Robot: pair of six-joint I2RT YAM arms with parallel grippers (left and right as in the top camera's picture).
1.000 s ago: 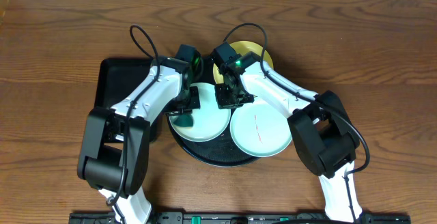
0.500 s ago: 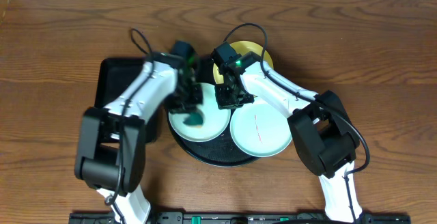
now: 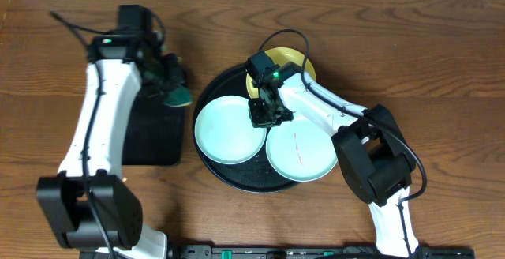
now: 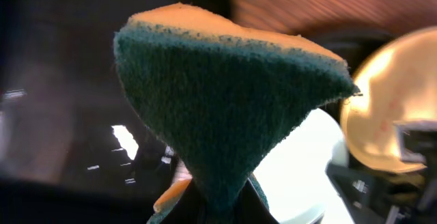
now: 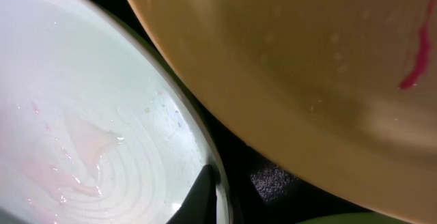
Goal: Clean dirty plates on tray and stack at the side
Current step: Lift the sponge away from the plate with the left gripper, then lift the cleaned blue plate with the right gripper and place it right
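We judge wiping done: left gripper (image 3: 170, 80) pinches the sponge (image 3: 179, 95) aside, right gripper (image 3: 267, 117) pinches the left turquoise plate (image 3: 227, 129) by its rim; next, lift and stack it.

I see rough green scouring fibre over yellow foam on the sponge (image 4: 225, 94); glossy wet plastic plates (image 3: 230, 129); matt grained wood table (image 3: 410, 46).

The left arm stretches far out, its end effector (image 3: 171, 84) pinching a sponge (image 4: 225, 108). The right end effector (image 3: 267, 114) (arm bent inward) points down and looks shut.
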